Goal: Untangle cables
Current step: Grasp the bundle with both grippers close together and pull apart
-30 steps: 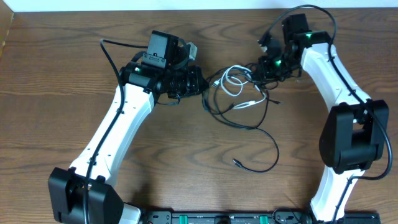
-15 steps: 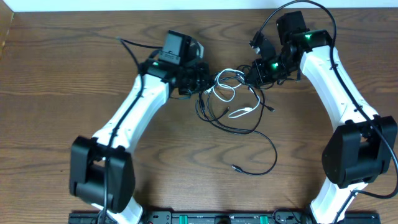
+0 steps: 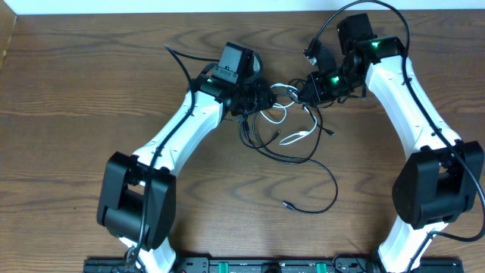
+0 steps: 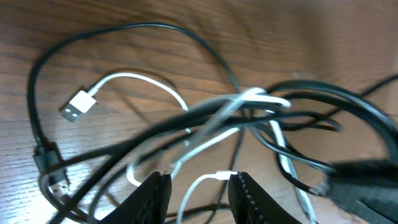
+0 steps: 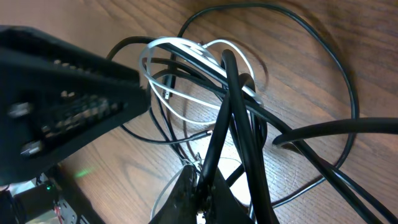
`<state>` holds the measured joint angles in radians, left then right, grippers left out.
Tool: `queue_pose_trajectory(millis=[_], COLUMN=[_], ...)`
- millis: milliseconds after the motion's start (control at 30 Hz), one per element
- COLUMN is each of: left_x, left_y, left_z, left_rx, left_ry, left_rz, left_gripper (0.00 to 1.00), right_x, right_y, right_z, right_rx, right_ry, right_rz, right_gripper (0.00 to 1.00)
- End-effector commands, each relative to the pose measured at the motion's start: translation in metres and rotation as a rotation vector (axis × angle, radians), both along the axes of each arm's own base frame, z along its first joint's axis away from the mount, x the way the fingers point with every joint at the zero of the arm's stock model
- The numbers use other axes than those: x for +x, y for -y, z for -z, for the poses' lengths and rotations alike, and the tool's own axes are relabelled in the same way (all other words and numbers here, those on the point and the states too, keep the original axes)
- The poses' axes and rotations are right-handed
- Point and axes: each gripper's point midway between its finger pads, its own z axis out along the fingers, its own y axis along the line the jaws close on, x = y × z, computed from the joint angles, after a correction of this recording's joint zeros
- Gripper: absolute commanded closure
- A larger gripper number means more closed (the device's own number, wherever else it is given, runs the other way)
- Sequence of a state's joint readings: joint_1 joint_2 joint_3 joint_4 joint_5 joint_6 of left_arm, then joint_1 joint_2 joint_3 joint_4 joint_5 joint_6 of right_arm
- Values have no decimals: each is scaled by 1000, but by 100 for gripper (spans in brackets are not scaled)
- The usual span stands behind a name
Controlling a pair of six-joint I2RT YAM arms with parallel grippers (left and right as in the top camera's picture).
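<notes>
two white robot arms meet over a brown wooden table (image 3: 76, 114), with the cables (image 3: 284, 121) bunched between their tips. the left gripper (image 4: 198, 190) has its two fingers standing a little apart, clamping nothing. a loop of the white cable (image 4: 127, 78) passes through the gap between them, and the knot of crossing black and white strands lies just ahead of its fingertips. the white cable's flat plug (image 4: 76, 106) rests on the wood further ahead and off to one side of that hand. the right gripper (image 5: 198, 186) is pinched closed on a bundle of black cords (image 5: 231, 99), which rise straight away from its tips into the same knot. from above, the tight part of the tangle runs along the line from one gripper to the other. the two hands face each other across it, one at each end, and neither is clearly nearer. slack loops spill from the knot toward the arm bases, and one long black tail (image 3: 336, 188) curls away across the wood, well apart from both hands. my guess is the coming move turns on the left fingers closing on the white strand between them, then drawing back along that line, away from the right hand.
</notes>
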<state>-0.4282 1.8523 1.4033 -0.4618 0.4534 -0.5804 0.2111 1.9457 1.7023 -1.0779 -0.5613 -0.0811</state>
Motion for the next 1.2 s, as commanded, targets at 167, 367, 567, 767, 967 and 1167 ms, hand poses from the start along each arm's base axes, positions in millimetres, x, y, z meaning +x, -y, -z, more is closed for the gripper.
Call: queue_pose_trajectory(millis=[167,367,567,767,967,1167], left_x=[20,26,26,27,34,35], left_y=[0,-1,0,4,14,23], left_z=[1,2,17,22,15,20], left_rx=[21,28,37,27,2,42], left_ry=[62,82,47,35,87,127], left_rz=[-42,-53,-60,-76,-66,-71], left_gripper=[64,64,64,66,67,77], right_x=[-1,-1,-1,-1,-2,-2], right_y=[-3,-3,-3,-3,-3,-3], right_z=[-9,-9,-9,-9,-9,-8], right_rx=[21,21,20,20,19,18], right_ry=[31,30,32,35,33,29], right_rz=[-30,-30,-33,-37,-39,-39], right_gripper=[99,99,99,99,99,99])
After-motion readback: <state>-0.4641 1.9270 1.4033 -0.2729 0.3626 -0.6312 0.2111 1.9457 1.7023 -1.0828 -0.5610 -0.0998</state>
